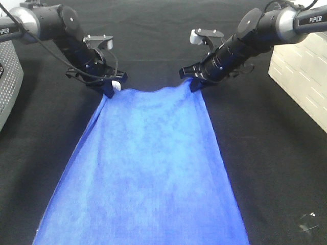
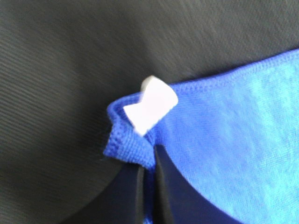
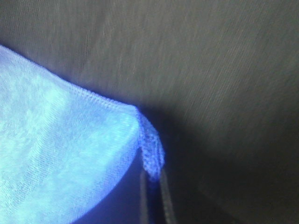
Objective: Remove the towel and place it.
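Beside the towel (image 1: 145,168) on black cloth (image 1: 271,153) stand 2 bins: grey (image 1: 9,84), white (image 1: 301,76).

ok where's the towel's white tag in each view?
Exterior high: white tag at the towel's far left corner, beside the left gripper.
Left wrist: tag near centre, just past the fingertips.
Right wrist: not in it.
Shared landmark: the towel's stitched far edge.

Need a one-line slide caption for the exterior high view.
Both grippers, left and right, pinch the far corners of the blue towel over the black table cloth.
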You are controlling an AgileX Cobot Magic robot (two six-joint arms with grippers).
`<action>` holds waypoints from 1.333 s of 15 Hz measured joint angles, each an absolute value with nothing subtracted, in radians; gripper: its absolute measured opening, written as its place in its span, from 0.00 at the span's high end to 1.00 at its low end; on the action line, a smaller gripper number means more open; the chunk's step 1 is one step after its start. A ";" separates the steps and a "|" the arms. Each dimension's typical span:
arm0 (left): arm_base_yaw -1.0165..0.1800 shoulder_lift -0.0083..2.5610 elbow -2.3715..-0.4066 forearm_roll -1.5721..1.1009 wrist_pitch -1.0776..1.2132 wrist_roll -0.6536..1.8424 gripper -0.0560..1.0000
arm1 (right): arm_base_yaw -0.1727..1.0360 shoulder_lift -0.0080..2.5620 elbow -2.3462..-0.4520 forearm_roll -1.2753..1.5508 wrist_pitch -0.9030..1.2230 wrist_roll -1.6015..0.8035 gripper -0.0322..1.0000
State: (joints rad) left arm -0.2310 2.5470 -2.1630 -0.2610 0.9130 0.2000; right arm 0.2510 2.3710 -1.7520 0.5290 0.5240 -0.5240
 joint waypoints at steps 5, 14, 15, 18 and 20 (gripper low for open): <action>-0.231 2.547 -2.249 -0.208 0.850 0.199 0.95 | 0.251 2.358 -1.779 0.529 0.413 -0.627 0.97; -0.231 2.548 -2.265 -0.134 0.495 0.199 0.95 | 0.251 2.357 -1.853 0.529 0.151 -0.764 0.97; -0.231 2.548 -2.265 -0.129 0.475 0.199 0.95 | 0.251 2.357 -1.853 0.530 0.132 -0.787 0.97; -0.231 2.555 -2.265 -0.117 0.422 0.199 0.95 | 0.251 2.362 -1.853 0.531 0.064 -0.812 0.97; -0.231 2.563 -2.265 -0.116 0.412 0.199 0.95 | 0.251 2.362 -1.853 0.531 0.047 -0.814 0.97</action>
State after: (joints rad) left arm -0.2310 2.5630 -2.2650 -0.1160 0.4120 0.1990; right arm 0.2510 2.3620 -1.8530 0.5310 0.0470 -0.8140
